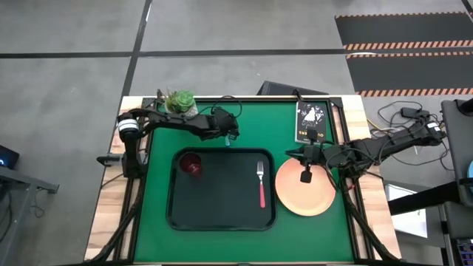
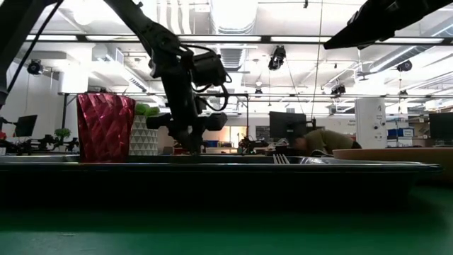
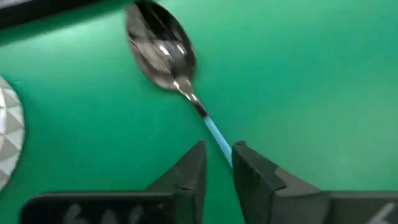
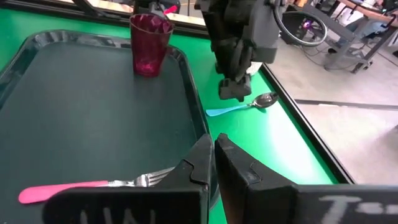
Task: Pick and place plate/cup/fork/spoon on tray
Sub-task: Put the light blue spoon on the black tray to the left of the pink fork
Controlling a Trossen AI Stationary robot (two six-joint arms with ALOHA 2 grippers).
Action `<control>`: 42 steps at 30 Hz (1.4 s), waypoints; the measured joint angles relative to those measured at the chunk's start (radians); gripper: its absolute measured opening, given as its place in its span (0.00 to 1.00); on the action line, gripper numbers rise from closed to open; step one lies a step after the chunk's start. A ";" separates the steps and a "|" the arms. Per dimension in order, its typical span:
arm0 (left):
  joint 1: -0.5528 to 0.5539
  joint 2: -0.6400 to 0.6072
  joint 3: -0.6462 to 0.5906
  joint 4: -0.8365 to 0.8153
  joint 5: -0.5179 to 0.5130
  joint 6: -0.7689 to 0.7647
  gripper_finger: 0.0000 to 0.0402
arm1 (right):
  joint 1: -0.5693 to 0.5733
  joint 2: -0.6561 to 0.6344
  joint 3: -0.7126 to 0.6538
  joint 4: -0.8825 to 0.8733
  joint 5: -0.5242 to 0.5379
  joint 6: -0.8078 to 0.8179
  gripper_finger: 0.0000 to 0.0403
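The teal-handled spoon (image 3: 163,48) lies on the green mat just beyond the tray's far rim; it also shows in the right wrist view (image 4: 239,107). My left gripper (image 3: 219,163) points down over it, its fingers a narrow gap apart on either side of the handle. The dark tray (image 1: 222,210) holds the upright red cup (image 1: 191,164) and the pink-handled fork (image 1: 261,185). The salmon plate (image 1: 310,199) lies on the mat right of the tray. My right gripper (image 1: 307,176) is shut and empty above the plate. My left gripper has its fingers (image 3: 249,174) on either side of the spoon's teal handle (image 3: 216,134), near the handle's bowl end, coming from above and lying across it. The handle runs close along one finger. I cannot tell whether it touches. The spoon lies flat on the mat.
A white pot with a green plant (image 1: 179,102) stands at the far left corner, close to my left arm. A small black book (image 1: 313,120) lies at the far right. The tray's middle (image 4: 93,124) is bare between the cup and the fork.
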State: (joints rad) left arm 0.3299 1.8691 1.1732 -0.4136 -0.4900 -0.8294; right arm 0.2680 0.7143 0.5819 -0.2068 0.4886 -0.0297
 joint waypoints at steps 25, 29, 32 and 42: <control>0.012 0.099 -0.006 0.118 -0.080 -0.006 0.26 | 0.000 -0.010 0.000 -0.005 -0.002 -0.034 0.02; 0.011 0.106 -0.006 0.125 -0.085 -0.007 0.22 | 0.000 -0.010 0.000 -0.006 -0.002 -0.034 0.02; 0.011 0.106 -0.006 0.126 -0.084 -0.007 0.16 | 0.000 -0.010 0.000 -0.006 -0.002 -0.034 0.02; 0.011 0.107 -0.007 0.149 -0.080 -0.032 0.02 | 0.000 -0.010 0.000 -0.009 -0.002 -0.034 0.02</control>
State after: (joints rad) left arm 0.3412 1.9760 1.1660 -0.2647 -0.5696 -0.8611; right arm 0.2680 0.7044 0.5816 -0.2156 0.4870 -0.0635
